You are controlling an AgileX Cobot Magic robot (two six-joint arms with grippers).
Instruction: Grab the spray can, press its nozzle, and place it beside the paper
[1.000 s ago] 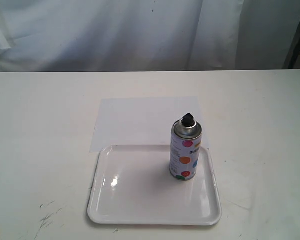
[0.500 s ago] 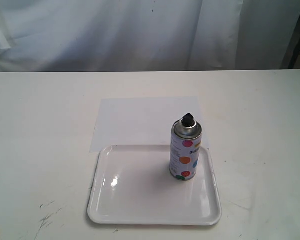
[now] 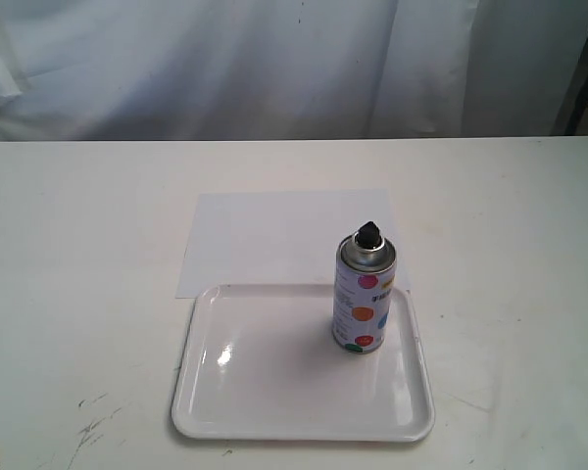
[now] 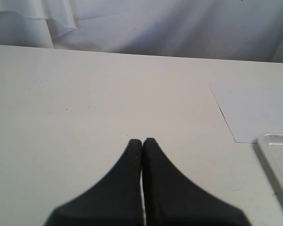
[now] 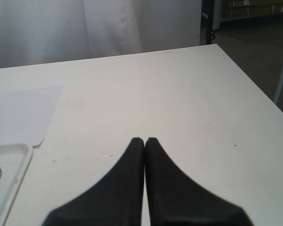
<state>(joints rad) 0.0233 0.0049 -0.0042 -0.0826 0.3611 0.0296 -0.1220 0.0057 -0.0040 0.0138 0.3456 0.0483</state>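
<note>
Your spray can (image 3: 365,299) stands upright in the right half of the white tray (image 3: 304,431), black nozzle (image 3: 368,234) on top. The paper (image 3: 274,235) lies flat on the tabletop (image 3: 78,245) just behind the tray, meeting its far rim. Your left tool (image 4: 142,141) is clenched, fingertips pressed together on nothing, above the tabletop; your right tool (image 5: 145,140) is clenched and empty likewise, well apart from the can.
</note>
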